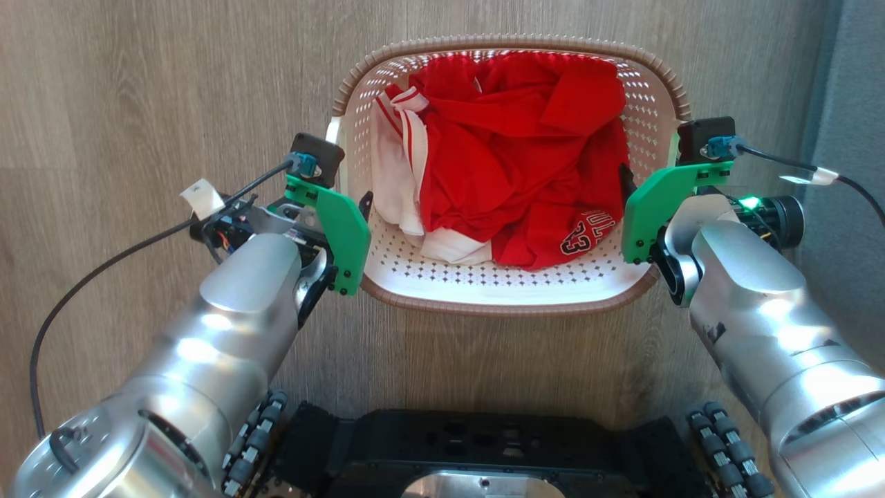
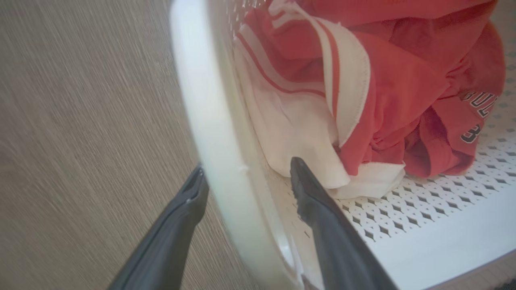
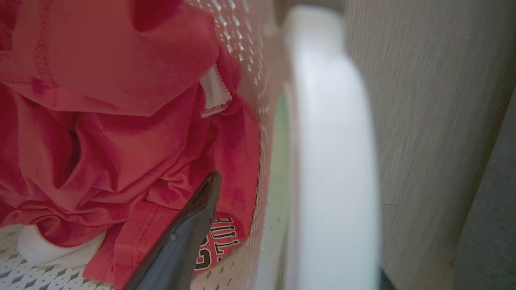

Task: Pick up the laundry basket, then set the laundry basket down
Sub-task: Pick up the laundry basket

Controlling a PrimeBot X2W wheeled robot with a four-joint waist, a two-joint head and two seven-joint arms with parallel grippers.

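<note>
Two grippers stand at the two short ends of the laundry basket (image 1: 508, 308). The basket is straight in front of the robot's dark base (image 1: 484, 443), between the silver forearms and over the wood-pattern floor (image 1: 138, 83). Whether it rests on the floor or hangs above it, I cannot tell.

The left gripper (image 2: 246, 167) straddles the white side handle (image 2: 209, 121) on the robot's left. Its outer finger (image 2: 173, 233) is outside the basket, with the tip touching the handle. Its inner finger (image 2: 326, 233) is inside the basket, just beside a white garment with red stripes (image 2: 290, 129). The jaws are wide open around the handle and the wall, which stand in the gap between them, so this claw does not have hold of the basket.

The right gripper (image 1: 630, 185) is at the opposite end, under its green camera mount (image 1: 657, 200). In the right wrist view one dark finger (image 3: 181, 237) reaches inside the basket and lies against a red jersey (image 1: 577, 238) with black lettering and the number 23. The right handle (image 3: 334, 161) is just beside it, blurred. The second finger is mostly hidden, with only a small dark piece showing beyond the handle, but this claw stands wide open and clamps nothing.

Crumpled red clothes (image 1: 511, 138) fill most of the basket, and its perforated bottom shows at the near side.
</note>
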